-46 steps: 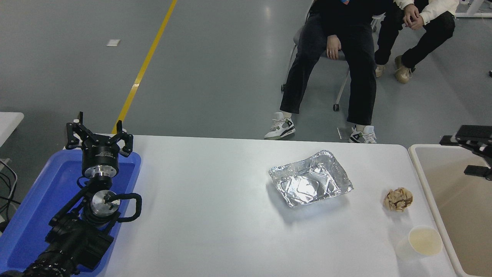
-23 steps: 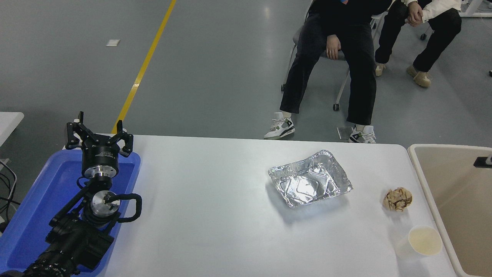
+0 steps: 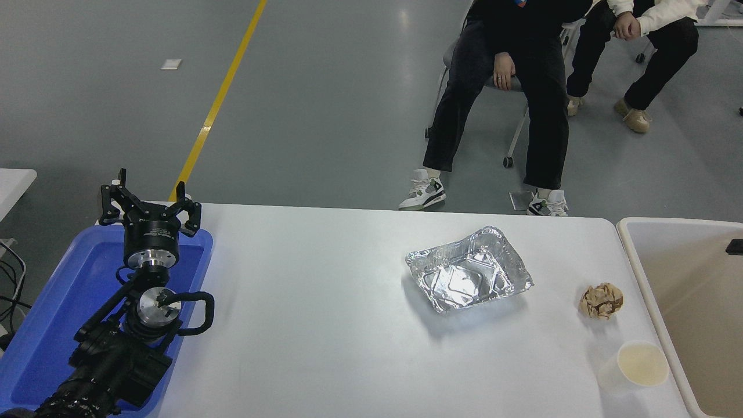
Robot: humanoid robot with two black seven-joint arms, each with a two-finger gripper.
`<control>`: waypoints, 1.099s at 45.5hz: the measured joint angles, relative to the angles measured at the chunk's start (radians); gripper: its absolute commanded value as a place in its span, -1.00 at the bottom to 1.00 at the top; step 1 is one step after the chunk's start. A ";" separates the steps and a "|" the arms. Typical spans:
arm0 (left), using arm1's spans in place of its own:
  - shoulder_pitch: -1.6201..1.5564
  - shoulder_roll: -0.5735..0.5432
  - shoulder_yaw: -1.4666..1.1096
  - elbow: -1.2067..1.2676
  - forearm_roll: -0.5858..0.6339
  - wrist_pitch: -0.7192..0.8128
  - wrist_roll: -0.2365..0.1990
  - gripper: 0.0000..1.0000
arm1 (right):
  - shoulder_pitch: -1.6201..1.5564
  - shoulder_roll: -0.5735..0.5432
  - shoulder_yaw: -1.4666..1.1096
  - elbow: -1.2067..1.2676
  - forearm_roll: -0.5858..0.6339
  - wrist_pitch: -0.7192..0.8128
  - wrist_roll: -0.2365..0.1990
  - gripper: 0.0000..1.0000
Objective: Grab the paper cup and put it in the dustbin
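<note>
The paper cup [image 3: 635, 367] is small and white with a cream inside. It stands upright at the table's front right, just left of the dustbin. The dustbin [image 3: 643, 284] is a large beige bin with a thick cream rim at the right edge of the picture. Of my right arm only a small black tip [image 3: 735, 246] shows at the right edge, above the dustbin's inside and far behind the cup. My left gripper [image 3: 149, 203] is open and empty, parked over the blue tray at the lower left.
A crumpled silver foil tray [image 3: 469, 270] lies right of the table's middle. A crumpled brown paper ball [image 3: 602, 300] lies behind the cup. The blue plastic tray [image 3: 55, 313] sits under the left arm. Two people sit on chairs beyond the table's far side.
My right arm has drawn back to the right, from well in view above the dustbin to only a tip at the picture's edge. The cup has not moved.
</note>
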 measured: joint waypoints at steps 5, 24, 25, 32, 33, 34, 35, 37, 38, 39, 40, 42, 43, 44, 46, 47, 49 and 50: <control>0.000 0.000 0.000 0.000 0.000 0.000 0.000 0.98 | 0.001 0.049 -0.021 -0.030 0.023 -0.028 0.000 1.00; 0.000 0.000 0.000 0.000 0.000 0.000 0.000 0.98 | 0.046 0.106 -0.060 -0.080 0.105 -0.070 -0.002 1.00; 0.000 0.000 0.000 0.000 0.000 0.000 0.000 0.98 | 0.050 0.103 -0.057 -0.081 0.110 -0.068 -0.002 1.00; 0.000 0.000 0.000 0.000 0.000 0.000 0.000 0.98 | 0.074 0.087 -0.027 -0.084 0.130 -0.048 -0.008 1.00; 0.000 0.000 0.000 0.000 0.000 0.000 0.000 0.98 | 0.077 0.085 -0.021 -0.085 0.133 -0.044 -0.008 1.00; 0.000 0.000 0.000 0.000 0.000 0.000 0.000 0.98 | 0.079 0.084 -0.018 -0.085 0.134 -0.042 -0.009 1.00; 0.000 0.000 0.000 0.000 0.000 0.000 0.000 0.98 | 0.080 0.083 -0.014 -0.086 0.136 -0.040 -0.009 1.00; 0.000 0.000 0.000 0.000 0.000 0.000 0.000 0.98 | 0.084 0.080 -0.008 -0.087 0.138 -0.036 -0.010 1.00; 0.000 0.000 0.000 0.000 0.000 0.000 0.000 0.98 | 0.085 0.079 -0.005 -0.087 0.139 -0.034 -0.010 1.00; 0.000 0.000 0.000 0.000 0.000 0.000 0.000 0.98 | 0.089 0.079 -0.003 -0.088 0.141 -0.032 -0.011 1.00; 0.000 0.000 0.000 0.000 0.000 0.000 0.000 0.98 | 0.091 0.078 -0.001 -0.088 0.142 -0.031 -0.011 1.00; 0.000 0.000 0.000 0.000 0.000 0.000 0.000 0.98 | 0.100 0.077 0.000 -0.089 0.143 -0.030 -0.012 1.00; 0.000 0.000 0.000 0.000 0.000 0.000 0.000 0.98 | 0.108 0.077 0.000 -0.089 0.144 -0.029 -0.012 1.00; 0.000 0.000 0.000 0.000 0.000 0.000 0.000 0.98 | 0.113 0.077 0.000 -0.089 0.145 -0.028 -0.012 1.00; 0.000 0.000 0.000 0.000 0.000 0.000 0.000 0.98 | 0.129 0.078 -0.002 -0.090 0.147 -0.026 -0.012 1.00; 0.000 0.000 0.000 0.000 0.000 0.000 0.000 0.98 | 0.137 0.079 -0.004 -0.090 0.147 -0.026 -0.013 1.00; 0.000 0.000 0.000 0.000 0.000 0.000 0.000 0.98 | 0.155 0.082 -0.012 -0.090 0.148 -0.025 -0.013 1.00; 0.000 0.000 0.000 0.000 0.000 0.000 0.000 0.98 | 0.170 0.085 -0.019 -0.090 0.148 -0.024 -0.013 1.00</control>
